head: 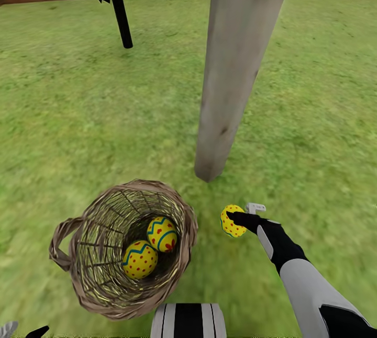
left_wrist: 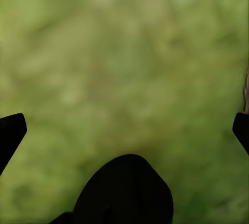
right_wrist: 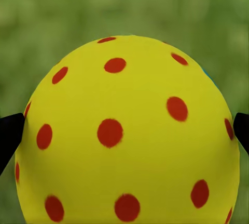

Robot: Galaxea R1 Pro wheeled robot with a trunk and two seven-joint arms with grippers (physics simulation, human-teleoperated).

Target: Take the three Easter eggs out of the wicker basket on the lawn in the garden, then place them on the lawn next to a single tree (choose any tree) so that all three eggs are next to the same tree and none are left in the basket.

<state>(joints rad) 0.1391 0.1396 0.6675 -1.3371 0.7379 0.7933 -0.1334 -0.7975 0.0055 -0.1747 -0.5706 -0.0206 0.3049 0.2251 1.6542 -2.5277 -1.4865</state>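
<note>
Two eggs (head: 151, 248) are still lying in the wicker basket (head: 78, 270) while the right gripper (head: 238, 221) fingers are clamping the third egg (head: 231, 221) over the lawn (head: 78, 118) near the tree (head: 233, 66), where releasing high risks rolling away; left fingers are spread empty.

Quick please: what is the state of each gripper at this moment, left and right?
Left gripper: jaws open, holding nothing, above the lawn.
Right gripper: jaws shut on one Easter egg.
</note>
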